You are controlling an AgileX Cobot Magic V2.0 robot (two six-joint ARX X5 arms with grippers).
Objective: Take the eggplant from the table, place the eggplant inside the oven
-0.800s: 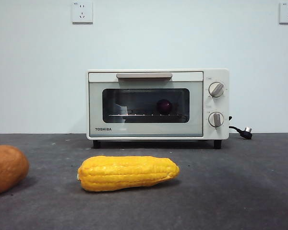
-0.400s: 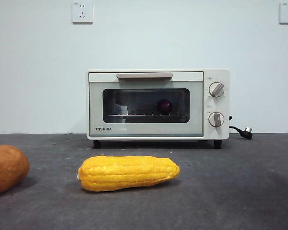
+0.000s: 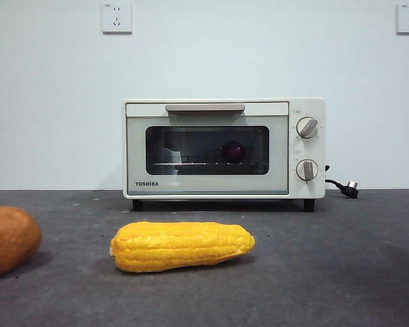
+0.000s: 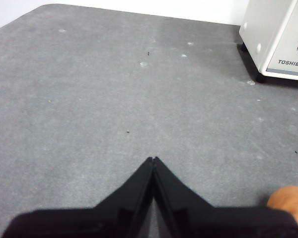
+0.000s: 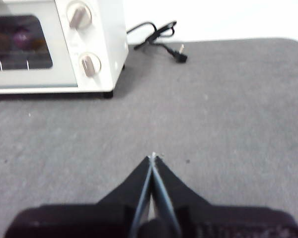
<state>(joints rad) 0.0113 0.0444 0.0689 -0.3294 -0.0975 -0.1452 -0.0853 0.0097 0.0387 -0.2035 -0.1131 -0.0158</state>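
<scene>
Both the left gripper (image 4: 153, 159) and right gripper (image 5: 153, 156) are pinched closed, empty, above bare table (image 3: 341, 272); eggplant (image 3: 233, 150) sits inside the oven (image 3: 223, 148) ahead.

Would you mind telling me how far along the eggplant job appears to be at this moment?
It looks finished. The round dark-purple eggplant sits on the wire rack inside the cream-white toaster oven, seen through the glass window of its shut door. Nothing is in hand: the left pincer and right pincer are both shut, holding nothing, over the dark grey table. The yellow corn cob lies untouched in front. Nothing seems left.
</scene>
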